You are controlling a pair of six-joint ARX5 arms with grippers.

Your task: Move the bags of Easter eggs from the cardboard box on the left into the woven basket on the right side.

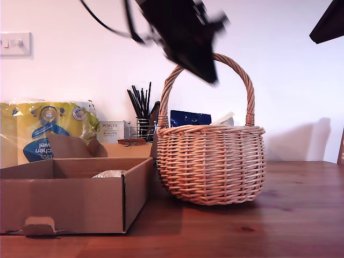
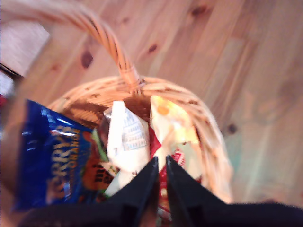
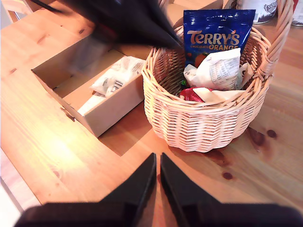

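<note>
My first gripper (image 2: 161,165) hangs above the basket (image 1: 210,164), blurred against the wall in the exterior view, its jaws drawn narrow with only a slit between them and nothing held. My second gripper (image 3: 157,163) is likewise nearly closed and empty, over bare table (image 3: 42,142) near the basket; in the exterior view only a dark corner at the top right may belong to it.

The basket stands right of the box (image 1: 70,196) in the exterior view, just beside it. Inside it are three bags — the blue bag (image 3: 213,40) upright against the far wall, the white bag (image 3: 218,71) leaning in the middle, and the red bag (image 3: 191,94) low at the front, partly covered. One more pouch (image 3: 116,78), pale and crinkled, lies in the box; its colour is hard to tell.

Behind the box, at the exterior view's left, a towel pack (image 1: 48,129) leans on the wall — a white carton (image 1: 113,130) and a holder of sticks (image 1: 141,110) stand between it and the basket.
</note>
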